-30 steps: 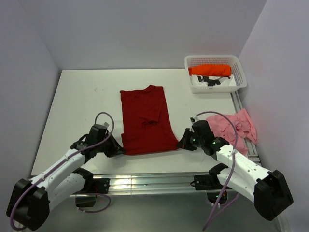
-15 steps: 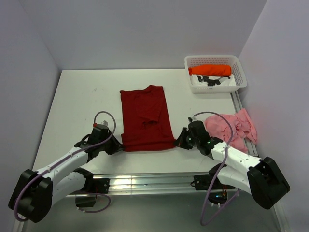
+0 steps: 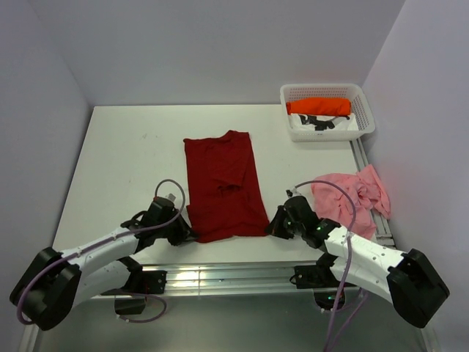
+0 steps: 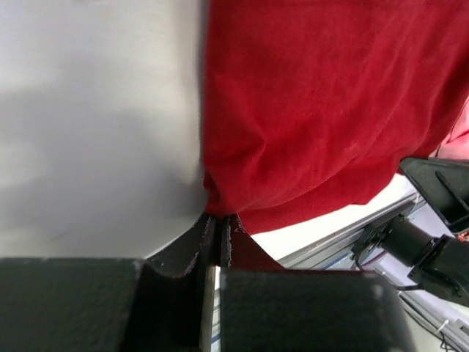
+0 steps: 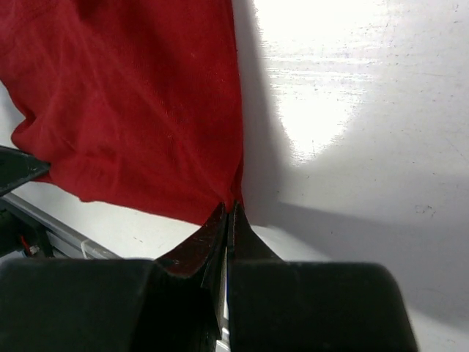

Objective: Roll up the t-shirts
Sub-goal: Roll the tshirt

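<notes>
The white table fills most of the space. On it the dark red t-shirt lies spread flat near the middle, its hem towards the arms and close to the near edge. The pink t-shirt sits crumpled at the table's right side, well apart from the red one. A white basket stands in the far right corner with the orange t-shirt folded inside. The left gripper is pinched closed on the red shirt's near left corner, cloth caught between its fingertips. The right gripper is closed tight on the near right corner.
</notes>
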Controlling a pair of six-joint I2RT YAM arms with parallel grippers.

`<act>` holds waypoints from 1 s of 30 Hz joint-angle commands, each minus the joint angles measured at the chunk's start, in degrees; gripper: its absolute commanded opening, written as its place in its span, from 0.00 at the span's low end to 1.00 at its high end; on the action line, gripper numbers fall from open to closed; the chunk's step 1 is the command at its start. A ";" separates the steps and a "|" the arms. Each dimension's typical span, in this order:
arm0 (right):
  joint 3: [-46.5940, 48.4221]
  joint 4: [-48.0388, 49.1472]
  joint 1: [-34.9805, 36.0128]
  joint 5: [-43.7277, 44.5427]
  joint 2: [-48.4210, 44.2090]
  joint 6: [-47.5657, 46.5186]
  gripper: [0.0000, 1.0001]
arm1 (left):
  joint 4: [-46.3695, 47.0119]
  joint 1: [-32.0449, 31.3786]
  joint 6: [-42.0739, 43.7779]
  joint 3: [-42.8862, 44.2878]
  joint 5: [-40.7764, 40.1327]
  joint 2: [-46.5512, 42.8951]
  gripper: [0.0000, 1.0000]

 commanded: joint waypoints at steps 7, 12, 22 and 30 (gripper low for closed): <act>8.70 4.29 1.04 6.67 16.96 -1.61 0.00 | 2.14 -1.64 3.15 12.76 -5.80 23.91 0.00; 19.59 3.33 0.34 9.31 29.45 -3.90 0.00 | -0.49 1.43 7.73 21.65 -8.62 35.70 0.00; 30.69 1.14 -6.34 11.50 36.50 -8.47 0.00 | -5.06 13.13 15.30 31.78 -11.43 36.77 0.00; 18.76 10.07 -4.42 13.17 26.57 -9.88 0.00 | 2.46 12.95 14.86 18.96 -11.61 26.14 0.01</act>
